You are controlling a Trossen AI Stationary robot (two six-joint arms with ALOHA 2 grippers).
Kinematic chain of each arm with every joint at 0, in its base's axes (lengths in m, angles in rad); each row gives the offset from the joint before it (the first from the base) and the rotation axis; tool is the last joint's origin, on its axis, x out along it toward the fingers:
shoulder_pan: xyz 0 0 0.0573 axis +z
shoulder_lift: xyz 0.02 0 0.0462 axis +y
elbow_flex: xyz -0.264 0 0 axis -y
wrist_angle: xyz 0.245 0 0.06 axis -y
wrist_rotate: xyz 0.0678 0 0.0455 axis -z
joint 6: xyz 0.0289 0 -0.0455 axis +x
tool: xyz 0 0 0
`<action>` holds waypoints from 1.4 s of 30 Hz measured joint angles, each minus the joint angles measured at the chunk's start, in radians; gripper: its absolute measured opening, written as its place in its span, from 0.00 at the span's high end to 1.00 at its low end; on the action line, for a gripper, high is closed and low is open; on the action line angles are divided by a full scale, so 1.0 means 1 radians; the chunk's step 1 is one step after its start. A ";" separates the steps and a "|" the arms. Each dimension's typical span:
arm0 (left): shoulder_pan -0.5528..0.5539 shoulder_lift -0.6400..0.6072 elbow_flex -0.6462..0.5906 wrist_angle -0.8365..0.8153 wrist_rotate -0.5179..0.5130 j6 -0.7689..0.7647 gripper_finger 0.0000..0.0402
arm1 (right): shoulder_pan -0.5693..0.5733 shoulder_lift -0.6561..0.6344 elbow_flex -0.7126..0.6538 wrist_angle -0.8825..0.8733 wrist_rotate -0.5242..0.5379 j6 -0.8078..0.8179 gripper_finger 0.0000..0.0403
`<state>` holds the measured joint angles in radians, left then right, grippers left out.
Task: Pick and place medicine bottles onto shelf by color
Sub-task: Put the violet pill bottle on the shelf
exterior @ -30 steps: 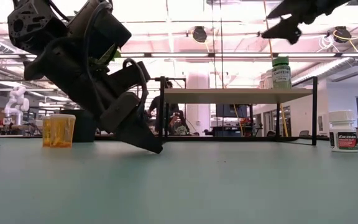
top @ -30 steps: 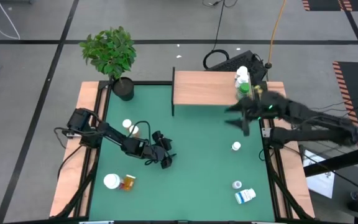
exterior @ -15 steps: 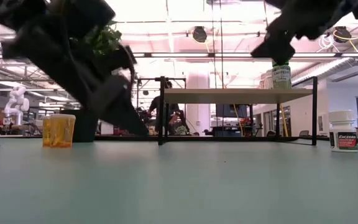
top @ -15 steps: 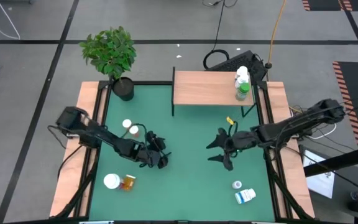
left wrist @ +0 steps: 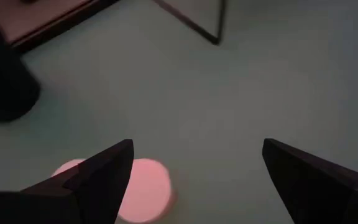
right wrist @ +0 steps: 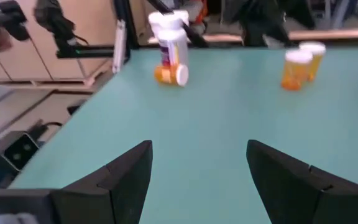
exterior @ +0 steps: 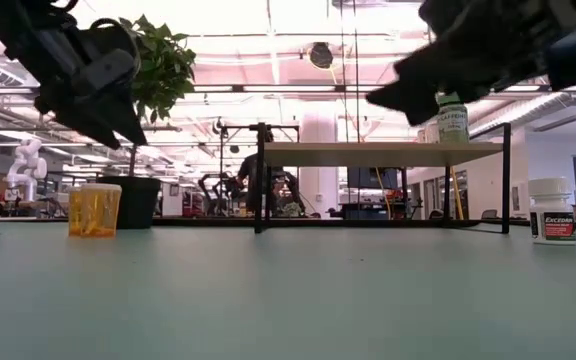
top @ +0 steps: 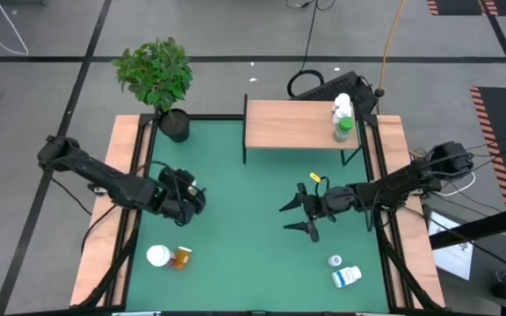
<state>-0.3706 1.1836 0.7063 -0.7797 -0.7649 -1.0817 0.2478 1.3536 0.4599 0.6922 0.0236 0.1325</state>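
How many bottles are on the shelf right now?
2. A green bottle and a white bottle stand next to each other at the right end of the shelf. Another may be hidden behind them.

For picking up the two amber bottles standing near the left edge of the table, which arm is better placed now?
Probably the left. Its open tool hangs right over those amber bottles, near the left edge. The right tool, also open and empty, is out at mid-table, far from them.

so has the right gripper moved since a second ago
Yes. In the high view the right gripper has left the shelf and come toward the table's middle and near edge, open and empty.
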 joint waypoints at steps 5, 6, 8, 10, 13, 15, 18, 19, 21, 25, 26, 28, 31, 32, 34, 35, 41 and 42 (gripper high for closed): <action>-0.030 -0.034 0.002 -0.049 0.149 -0.094 0.10 | 0.022 0.080 -0.001 -0.009 0.000 0.023 0.37; -0.039 -0.041 0.010 -0.068 0.228 -0.101 0.10 | 0.028 0.097 -0.001 -0.005 0.001 0.023 0.37; -0.075 -0.048 0.067 -0.111 0.414 -0.121 0.10 | 0.034 0.126 -0.001 0.019 0.016 0.031 0.37; -0.147 -0.036 0.149 -0.141 0.502 -0.172 0.10 | 0.035 0.151 -0.001 0.034 0.032 0.044 0.37; -0.246 0.002 0.298 -0.294 0.524 -0.222 0.10 | 0.031 0.168 -0.001 0.046 0.032 0.036 0.37; -0.288 0.039 0.398 -0.427 0.549 -0.304 0.10 | 0.019 0.167 -0.001 0.060 0.030 0.029 0.37; -0.376 0.089 0.517 -0.606 0.649 -0.528 0.10 | -0.003 0.167 0.000 0.065 0.035 0.009 0.37; -0.406 0.104 0.548 -0.626 0.678 -0.589 0.10 | -0.009 0.167 0.000 0.064 0.039 0.008 0.37; -0.459 0.132 0.578 -0.640 0.691 -0.662 0.10 | -0.014 0.167 0.000 0.061 0.040 0.010 0.37; -0.515 0.175 0.587 -0.606 0.686 -0.741 0.10 | -0.016 0.168 0.000 0.037 0.040 -0.005 0.37; -0.525 0.186 0.582 -0.601 0.687 -0.750 0.10 | -0.016 0.168 0.000 0.038 0.040 -0.013 0.37; -0.543 0.211 0.569 -0.598 0.691 -0.782 0.10 | -0.015 0.167 0.000 0.039 0.062 -0.021 0.37; -0.554 0.243 0.542 -0.584 0.752 -0.825 0.10 | -0.015 0.167 0.000 0.038 0.105 -0.006 0.37; -0.556 0.254 0.535 -0.574 0.769 -0.825 0.10 | -0.015 0.167 0.000 0.041 0.107 -0.001 0.37; -0.563 0.270 0.532 -0.554 0.781 -0.825 0.10 | -0.011 0.167 0.000 0.046 0.107 0.009 0.37; -0.566 0.275 0.532 -0.540 0.782 -0.823 0.10 | -0.010 0.167 0.000 0.045 0.106 0.010 0.37; -0.574 0.311 0.532 -0.520 0.744 -0.784 0.10 | -0.011 0.167 0.000 0.047 0.107 0.032 0.37; -0.574 0.321 0.532 -0.524 0.742 -0.780 0.10 | -0.011 0.167 0.000 0.050 0.107 0.037 0.37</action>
<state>-0.9448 1.5046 1.2381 -1.3041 -0.0231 -1.8618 0.2371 1.5208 0.4595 0.7426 0.1304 0.1700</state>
